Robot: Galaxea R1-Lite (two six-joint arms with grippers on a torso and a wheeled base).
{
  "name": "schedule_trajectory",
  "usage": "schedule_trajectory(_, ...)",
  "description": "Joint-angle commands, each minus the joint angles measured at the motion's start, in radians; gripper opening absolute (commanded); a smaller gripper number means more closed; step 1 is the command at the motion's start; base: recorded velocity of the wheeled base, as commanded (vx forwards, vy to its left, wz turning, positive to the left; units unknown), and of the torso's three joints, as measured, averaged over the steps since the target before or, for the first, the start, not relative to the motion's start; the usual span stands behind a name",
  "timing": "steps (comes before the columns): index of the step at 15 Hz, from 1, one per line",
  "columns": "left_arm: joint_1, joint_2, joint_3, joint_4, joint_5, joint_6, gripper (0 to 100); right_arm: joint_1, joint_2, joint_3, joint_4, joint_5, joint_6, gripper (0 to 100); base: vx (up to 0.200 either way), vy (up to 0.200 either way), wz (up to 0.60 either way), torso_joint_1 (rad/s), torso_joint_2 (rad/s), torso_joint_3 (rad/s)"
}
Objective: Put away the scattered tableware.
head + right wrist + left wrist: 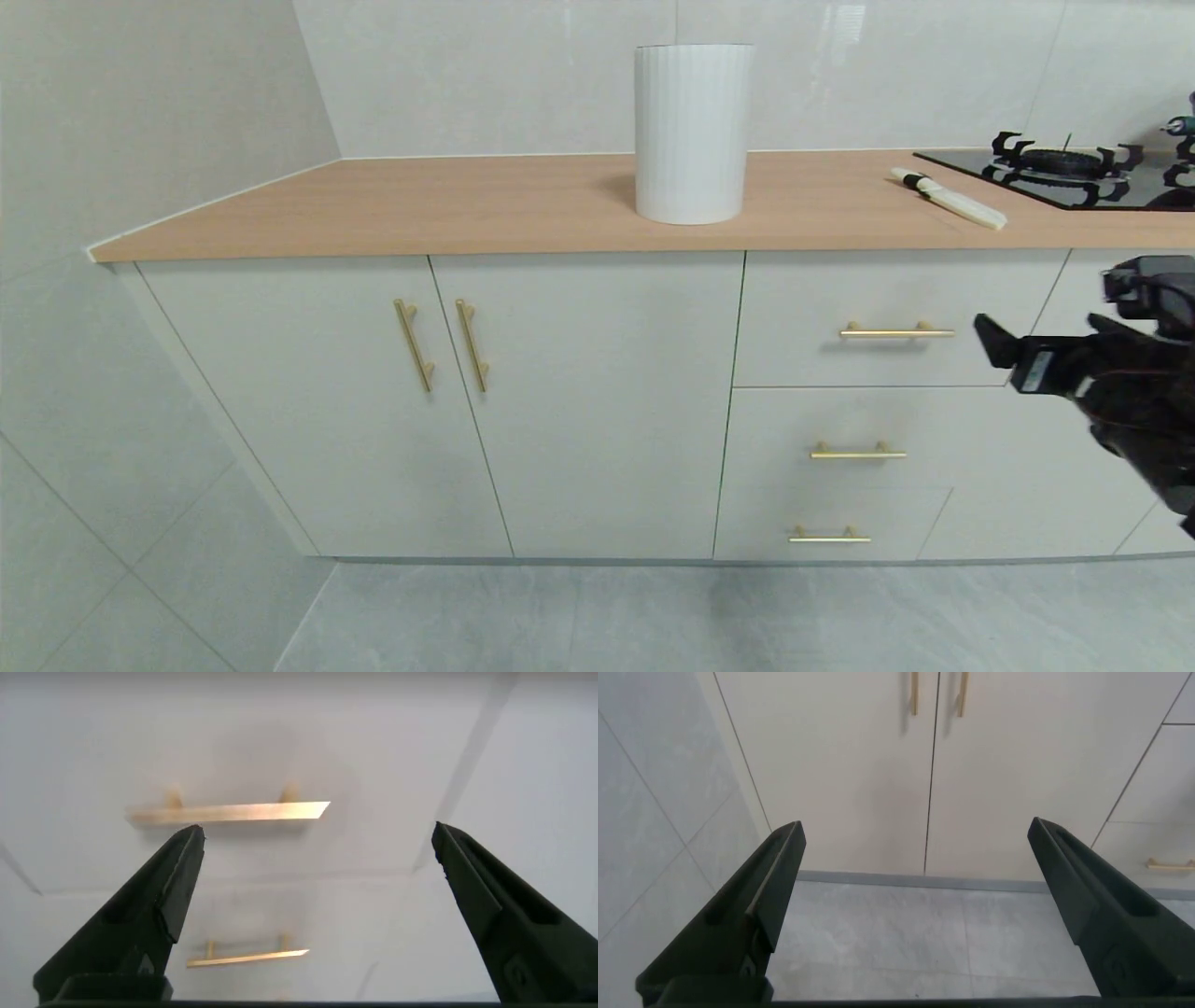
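Right pincer [316, 833], jaws wide, near top drawer handle [896, 330], gap between.

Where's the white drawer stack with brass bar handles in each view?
Head: white drawer stack with brass bar handles, right of centre, under the wooden countertop.
Left wrist: sliver at the frame edge, beyond the white double doors.
Right wrist: dead ahead, between the right gripper's open jaws.
Shared landmark: the brass bar handles.

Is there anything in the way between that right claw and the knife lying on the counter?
No object lies between them. But the open right gripper sits below the counter, facing the shut top drawer, so it would probably have to rise past the counter's edge to reach the knife on top.
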Motion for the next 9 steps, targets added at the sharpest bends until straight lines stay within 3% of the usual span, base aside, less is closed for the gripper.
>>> schedule_trajectory(1, 0.000, 0.000, 0.000, 0.000, -0.001, -0.001, 100, -0.037, -0.624, 0.188, 0.197, -0.042, -0.082, 100, 0.000, 0.000, 0.00, 0.000, 0.00, 0.000)
schedule_trajectory(3, 0.000, 0.000, 0.000, 0.000, 0.001, -0.001, 100, -0.037, -1.001, 0.182, 0.588, -0.038, -0.082, 100, 0.000, 0.000, 0.00, 0.000, 0.00, 0.000)
schedule_trajectory(6, 0.000, 0.000, 0.000, 0.000, 0.001, -0.001, 100, -0.002, -1.392, 0.012, 1.219, 0.057, -0.034, 100, 0.000, 0.000, 0.00, 0.000, 0.00, 0.000)
schedule_trajectory(7, 0.000, 0.000, 0.000, 0.000, 0.001, -0.001, 100, 0.009, -1.460, -0.019, 1.341, 0.071, -0.013, 100, 0.000, 0.000, 0.00, 0.000, 0.00, 0.000)
schedule_trajectory(9, 0.000, 0.000, 0.000, 0.000, 0.001, -0.001, 100, 0.009, -1.532, -0.016, 1.410, 0.021, -0.006, 100, 0.000, 0.000, 0.00, 0.000, 0.00, 0.000)
